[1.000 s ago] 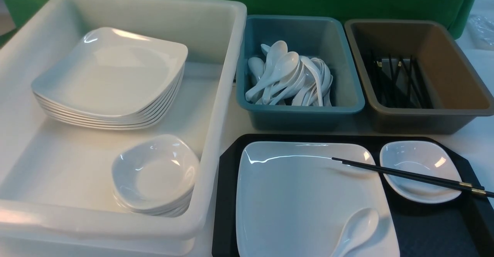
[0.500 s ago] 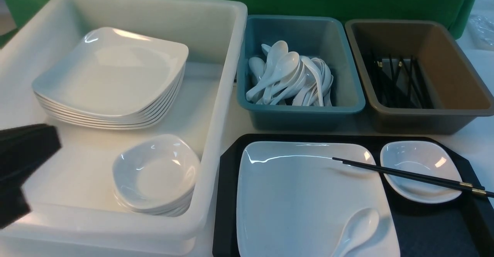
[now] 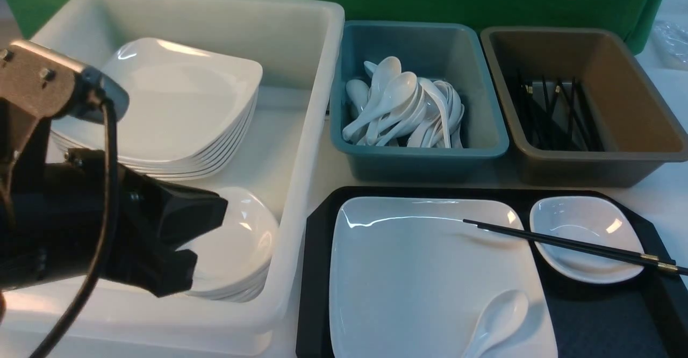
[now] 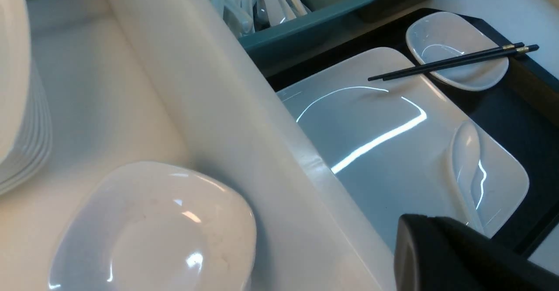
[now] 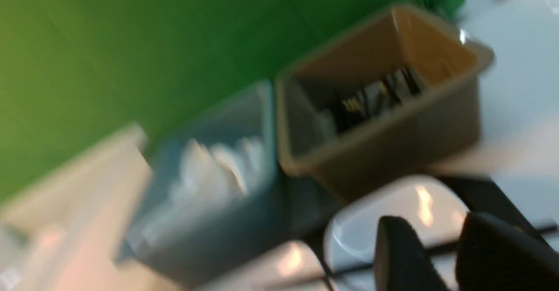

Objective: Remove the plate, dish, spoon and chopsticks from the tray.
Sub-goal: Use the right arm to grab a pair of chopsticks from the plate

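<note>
Nothing's cleared yet; the plate (image 3: 419, 272), dish (image 3: 575, 215), spoon (image 3: 497, 320) and chopsticks (image 3: 564, 244), all 4, sit on the tray (image 3: 607, 320); my left end effector (image 3: 199, 229) hangs pinched together and empty over the white tub (image 3: 301, 132); the right end effector (image 5: 436, 247) has its fingers apart, holding nothing.

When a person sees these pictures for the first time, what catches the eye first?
The black left arm looms at the near left, hiding part of the white tub. At the near right, the white plate on the black tray carries the spoon, and the chopsticks bridge plate and dish.
</note>
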`<state>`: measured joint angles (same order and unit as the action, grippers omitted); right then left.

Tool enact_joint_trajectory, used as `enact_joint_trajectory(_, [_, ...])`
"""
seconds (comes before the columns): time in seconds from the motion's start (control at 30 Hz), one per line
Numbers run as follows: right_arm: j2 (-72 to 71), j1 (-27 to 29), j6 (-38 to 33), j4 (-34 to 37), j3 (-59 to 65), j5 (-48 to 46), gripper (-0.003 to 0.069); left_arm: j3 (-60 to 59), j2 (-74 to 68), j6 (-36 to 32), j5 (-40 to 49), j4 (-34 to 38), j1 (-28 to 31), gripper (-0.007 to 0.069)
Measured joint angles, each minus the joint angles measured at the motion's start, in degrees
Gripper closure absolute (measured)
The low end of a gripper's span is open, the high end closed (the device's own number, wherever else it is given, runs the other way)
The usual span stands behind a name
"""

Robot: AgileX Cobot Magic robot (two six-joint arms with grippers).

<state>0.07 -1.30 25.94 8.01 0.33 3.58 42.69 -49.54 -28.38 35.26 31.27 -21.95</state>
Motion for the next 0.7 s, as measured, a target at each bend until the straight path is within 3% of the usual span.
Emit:
enact_joint_trajectory(0.13, [1.0,-0.9,2.6,0.4,-2.3,-2.2,0.0458,0.0,0.9,-3.6,0.0,0.3,-0.2,0.0606])
enact_joint_trajectory(0.2, [5.2,-2.6,-1.9,0.4,-7.8,-8.5,0.0482,0.1,1.2,-5.2,0.0,1.0,-0.3,0.0605])
enact_joint_trajectory(0.37, [29.5,-10.1,-24.7,0.0,-29.5,-28.7,0.0496,0.2,1.2,-8.8,-0.6,2.8,-0.3,0.0605])
enact_joint_trajectory(0.43, [38.0,-11.8,-30.7,-0.9,-37.1,-35.9,0.0496,0.3,1.3,-9.7,-0.3,3.0,-0.3,0.0604])
enact_joint_trajectory(0.7, [71.1,-9.7,-46.4,-4.5,-59.8,-56.2,0.0481,0.3,4.1,-11.3,3.7,3.0,-0.3,0.0604])
